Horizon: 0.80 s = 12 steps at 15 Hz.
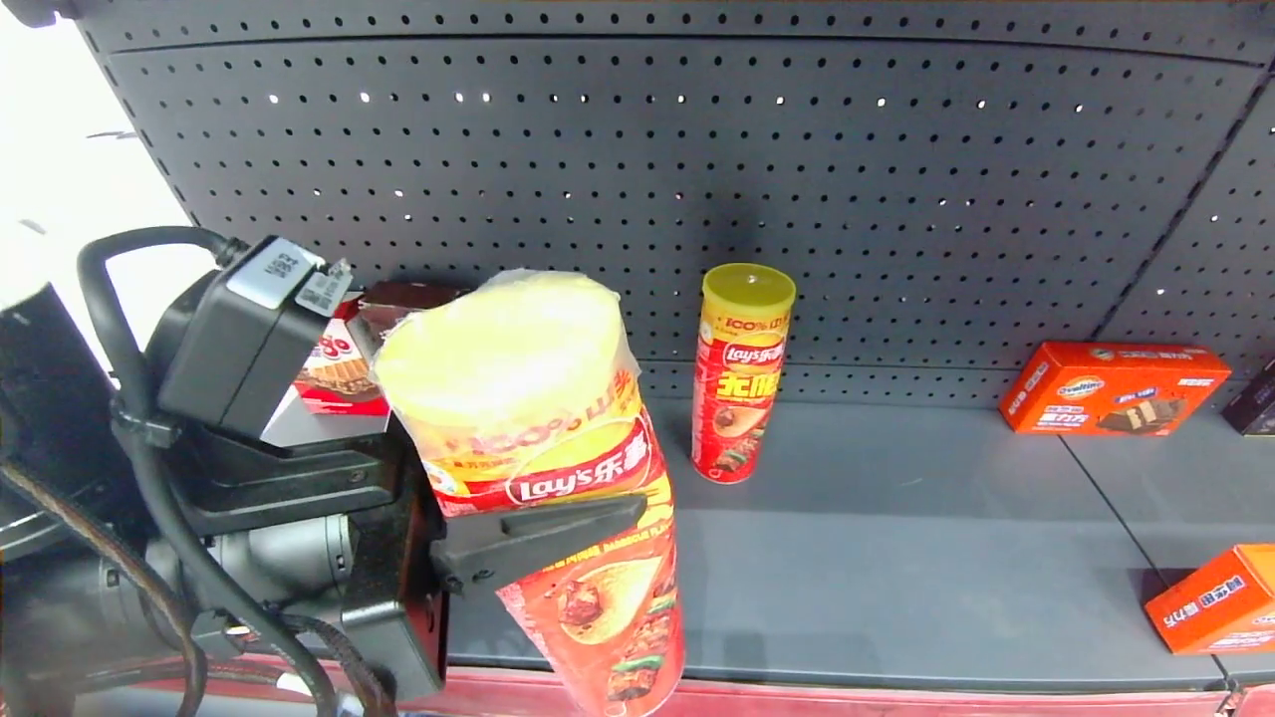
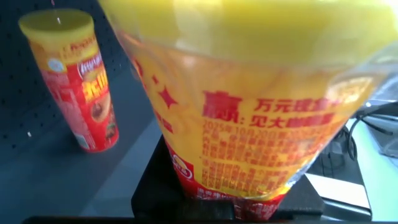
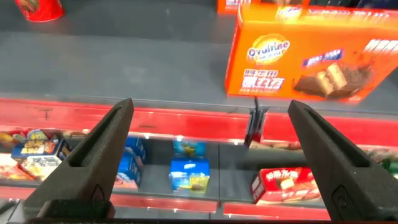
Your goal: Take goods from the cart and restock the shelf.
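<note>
A: Left gripper (image 1: 558, 530) clamps the chip can (image 1: 518, 398), tilted, over the front edge of the shelf (image 1: 896, 558). Right gripper (image 3: 217, 155) hangs open, empty.

B: Risk: let go while tilted, the can likely topples off the edge or knocks the standing can (image 1: 742, 373) nearby.

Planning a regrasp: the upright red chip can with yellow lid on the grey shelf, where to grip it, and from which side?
Likely mid-body on the upright red chip can with yellow lid, jaws either side of its round wall, coming in from the shelf's open front. The perforated back panel stands close behind it, while bare grey shelf lies in front.
</note>
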Tool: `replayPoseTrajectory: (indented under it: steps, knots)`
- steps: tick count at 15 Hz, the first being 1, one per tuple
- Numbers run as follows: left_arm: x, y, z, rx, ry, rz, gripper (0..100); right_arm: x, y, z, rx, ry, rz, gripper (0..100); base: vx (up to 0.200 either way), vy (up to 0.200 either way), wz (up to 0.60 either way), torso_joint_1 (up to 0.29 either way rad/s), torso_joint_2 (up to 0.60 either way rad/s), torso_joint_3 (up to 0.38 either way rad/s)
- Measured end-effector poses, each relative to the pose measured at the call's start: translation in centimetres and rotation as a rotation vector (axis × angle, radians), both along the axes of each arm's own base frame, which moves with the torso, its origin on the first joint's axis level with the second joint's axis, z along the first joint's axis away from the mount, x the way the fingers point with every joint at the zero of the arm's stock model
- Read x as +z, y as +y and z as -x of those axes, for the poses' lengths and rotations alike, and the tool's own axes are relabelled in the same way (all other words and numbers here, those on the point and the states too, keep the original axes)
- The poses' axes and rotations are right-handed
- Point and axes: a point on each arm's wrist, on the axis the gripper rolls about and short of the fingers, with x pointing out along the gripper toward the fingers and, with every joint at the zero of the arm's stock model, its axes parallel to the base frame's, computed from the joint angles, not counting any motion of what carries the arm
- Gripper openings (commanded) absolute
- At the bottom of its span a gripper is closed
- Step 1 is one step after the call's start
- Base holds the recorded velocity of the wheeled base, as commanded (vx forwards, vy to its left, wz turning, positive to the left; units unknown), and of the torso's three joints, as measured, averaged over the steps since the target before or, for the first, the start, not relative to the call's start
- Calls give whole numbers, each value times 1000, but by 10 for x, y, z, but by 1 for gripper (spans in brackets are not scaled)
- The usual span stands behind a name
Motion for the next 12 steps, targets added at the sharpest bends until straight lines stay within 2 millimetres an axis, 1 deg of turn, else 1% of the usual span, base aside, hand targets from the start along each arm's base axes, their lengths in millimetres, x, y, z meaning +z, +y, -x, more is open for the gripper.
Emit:
replayPoseTrajectory:
  steps: [1,3,5,7,8,11,12]
  knots:
    - [-1,0,0,4,5,0,0,11,0,3,12,-32,3,100,0,0,0,0,0,0]
    - [-2,2,0,13,8,-2,0,35,1,4,74,-35,5,100,0,0,0,0,0,0]
    - [0,4,-2,30,3,3,0,63,3,-4,200,3,7,100,0,0,0,0,0,0]
    - [0,9,-5,51,4,3,0,88,6,-21,352,45,7,100,0,0,0,0,0,0]
    - [0,10,-6,55,5,2,0,96,7,-30,399,64,10,100,0,0,0,0,0,0]
    - [1,10,-8,68,20,13,0,119,14,-70,487,95,26,100,0,0,0,0,0,0]
    - [3,10,-9,71,18,17,0,125,18,-87,501,87,29,100,0,0,0,0,0,0]
